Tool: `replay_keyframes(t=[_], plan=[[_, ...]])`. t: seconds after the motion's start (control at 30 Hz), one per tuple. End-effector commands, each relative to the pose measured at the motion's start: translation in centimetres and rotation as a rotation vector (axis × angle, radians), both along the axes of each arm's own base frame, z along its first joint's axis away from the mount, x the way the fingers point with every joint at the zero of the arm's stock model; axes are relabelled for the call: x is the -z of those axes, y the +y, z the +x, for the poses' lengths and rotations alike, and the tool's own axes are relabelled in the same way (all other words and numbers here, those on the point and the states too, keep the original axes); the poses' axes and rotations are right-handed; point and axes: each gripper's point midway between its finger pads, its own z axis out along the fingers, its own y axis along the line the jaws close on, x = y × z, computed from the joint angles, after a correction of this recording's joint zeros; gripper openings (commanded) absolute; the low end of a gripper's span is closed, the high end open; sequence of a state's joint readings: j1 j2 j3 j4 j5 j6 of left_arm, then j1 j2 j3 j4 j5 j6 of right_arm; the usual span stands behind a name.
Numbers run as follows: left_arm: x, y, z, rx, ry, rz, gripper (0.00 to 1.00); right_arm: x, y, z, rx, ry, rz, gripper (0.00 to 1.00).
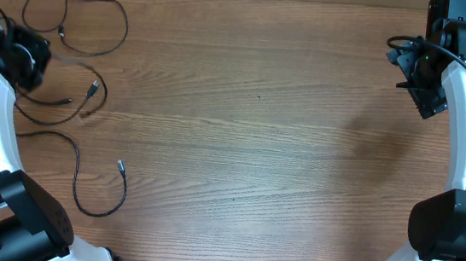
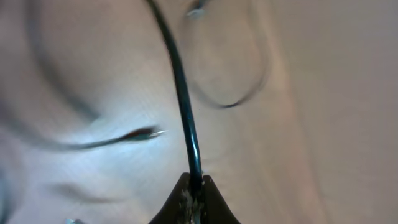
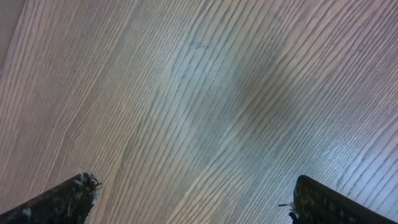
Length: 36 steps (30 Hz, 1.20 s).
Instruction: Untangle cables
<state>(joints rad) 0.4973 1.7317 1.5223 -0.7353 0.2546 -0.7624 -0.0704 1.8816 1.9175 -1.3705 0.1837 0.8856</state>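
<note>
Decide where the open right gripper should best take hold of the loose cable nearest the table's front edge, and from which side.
Grip the cable just behind its silver-tipped plug. That end lies flat on the table, apart from the other cords. So it is probably best to come straight down from above, approaching from the right, with the right gripper's jaws set across the cord.

The table [image 1: 258, 133] is wood with a fine grain and a matt finish. The cables [image 2: 185, 112] look like smooth, slightly glossy black plastic, their plugs [image 1: 121, 166] silvery metal.
</note>
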Motion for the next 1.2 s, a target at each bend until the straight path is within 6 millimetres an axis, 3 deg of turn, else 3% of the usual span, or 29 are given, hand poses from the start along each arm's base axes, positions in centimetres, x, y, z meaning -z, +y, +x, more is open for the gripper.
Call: replay_keyframes(t=[0.0,0.43,0.57,0.73,0.83,1.07,1.17], plan=[[1.5,2.6,-2.8,-0.14,0.141,0.084,0.04,-0.5,-0.2,0.1,-0.001,-0.015,-0.012,1.0],[2.1,7.4,-9.9,-0.359,0.361,0.202,0.04,-0.5,-0.1,0.1,-0.001,-0.015,-0.012,1.0],[2.7,7.1,-11.9,-0.371,0.45,0.203,0.04,-0.5,-0.2,0.1,-0.001,-0.015,-0.012,1.0],[3.2,6.5,-12.9,-0.377,0.499,0.177,0.04,-0.5,-0.2,0.1,-0.001,-0.015,-0.012,1.0],[3.8,5.8,-13.1,-0.357,0.52,0.146,0.04,-0.5,-0.1,0.1,-0.001,-0.015,-0.012,1.0],[6.0,2.1,-11.9,-0.197,0.529,-0.037,0.04,-0.5,-0.1,0.1,-0.001,-0.015,-0.012,1.0],[7.0,1.4,-12.7,-0.184,0.589,-0.061,0.04,-0.5,-0.1,0.1,-0.001,-0.015,-0.012,1.0]])
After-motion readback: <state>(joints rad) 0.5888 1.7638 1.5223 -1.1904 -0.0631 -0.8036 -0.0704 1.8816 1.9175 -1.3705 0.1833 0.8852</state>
